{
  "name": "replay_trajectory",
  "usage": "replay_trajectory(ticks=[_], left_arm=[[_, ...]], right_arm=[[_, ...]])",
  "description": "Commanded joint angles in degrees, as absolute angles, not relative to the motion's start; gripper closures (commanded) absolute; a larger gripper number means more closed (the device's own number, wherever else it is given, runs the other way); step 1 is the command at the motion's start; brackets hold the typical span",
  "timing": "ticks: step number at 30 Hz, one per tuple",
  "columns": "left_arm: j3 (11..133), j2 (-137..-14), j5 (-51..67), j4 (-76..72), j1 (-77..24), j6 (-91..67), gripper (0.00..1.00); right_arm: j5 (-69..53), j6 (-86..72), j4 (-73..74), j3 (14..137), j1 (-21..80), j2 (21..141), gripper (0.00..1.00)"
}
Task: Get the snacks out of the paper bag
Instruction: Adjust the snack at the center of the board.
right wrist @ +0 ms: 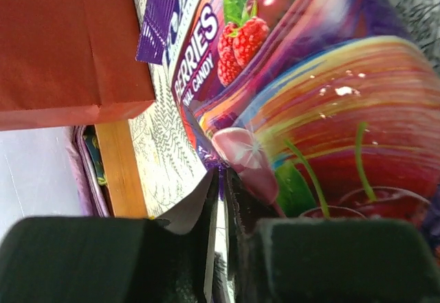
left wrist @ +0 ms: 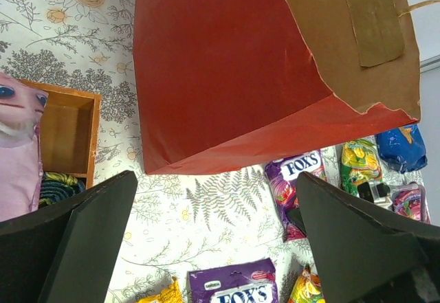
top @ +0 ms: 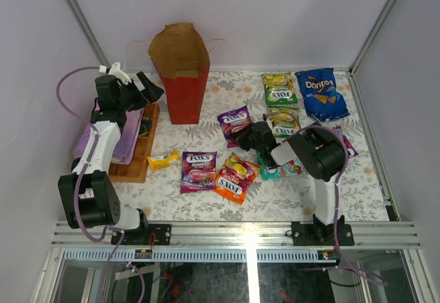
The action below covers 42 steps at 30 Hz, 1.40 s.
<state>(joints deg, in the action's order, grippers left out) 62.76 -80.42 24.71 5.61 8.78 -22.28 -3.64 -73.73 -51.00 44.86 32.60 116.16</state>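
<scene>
The red paper bag (top: 183, 86) stands upright at the back, mouth open; in the left wrist view it (left wrist: 227, 76) fills the upper half. Several snack packets lie on the patterned table: a blue Doritos bag (top: 323, 94), green-yellow packs (top: 280, 90), a purple Fox's pack (top: 199, 171), an orange pack (top: 234, 181), a small yellow packet (top: 163, 160) and a teal pack (top: 278, 171). My right gripper (top: 251, 136) is shut on the edge of another purple Fox's berries packet (top: 234, 119), which looms large in the right wrist view (right wrist: 309, 110). My left gripper (top: 143, 86) is open and empty, left of the bag.
An orange-brown wooden tray (top: 142, 153) with a folded pink-purple cloth (top: 128, 135) lies at the left under my left arm. Cage posts and white walls close in the back and sides. A pink pack (top: 348, 142) lies partly hidden behind my right arm.
</scene>
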Motion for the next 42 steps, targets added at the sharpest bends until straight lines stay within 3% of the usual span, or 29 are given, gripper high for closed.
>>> replay_trajectory(ticks=[1, 6, 12, 15, 17, 21, 26, 30, 42], left_arm=[[63.28, -79.47, 26.32, 3.79, 9.14, -21.09, 0.00], [63.11, -78.68, 25.77, 4.75, 9.10, -20.10, 0.00], [62.79, -78.27, 25.76, 4.26, 9.12, -20.18, 0.00], [62.88, -78.72, 26.83, 3.62, 9.11, -20.53, 0.00], [63.01, -78.84, 26.86, 3.98, 9.13, -20.50, 0.00], [62.55, -77.51, 25.75, 4.50, 9.17, -20.08, 0.00], [62.23, -76.64, 25.37, 4.45, 9.10, -20.00, 0.00], [62.34, -76.71, 25.13, 4.87, 9.19, -19.69, 0.00], [62.34, -76.30, 24.02, 5.76, 9.12, -18.53, 0.00]], right_arm=[[6.75, -76.97, -45.82, 48.12, 34.89, 113.92, 0.83], [7.01, -63.71, -39.29, 49.91, 34.89, 102.56, 0.63], [16.14, -40.48, -14.30, 51.89, 36.09, 80.56, 0.34], [20.17, -32.97, 1.44, 57.02, 39.57, 78.11, 0.26], [25.51, -29.36, 10.38, 59.59, 44.35, 78.42, 0.13], [32.14, -31.28, 29.28, 63.27, 54.31, 82.39, 0.00], [32.25, -41.69, 39.64, 65.45, 59.07, 88.37, 0.01], [27.67, -49.57, 37.64, 64.92, 59.08, 92.89, 0.01], [29.27, -64.39, 31.16, 64.00, 57.84, 96.78, 0.01]])
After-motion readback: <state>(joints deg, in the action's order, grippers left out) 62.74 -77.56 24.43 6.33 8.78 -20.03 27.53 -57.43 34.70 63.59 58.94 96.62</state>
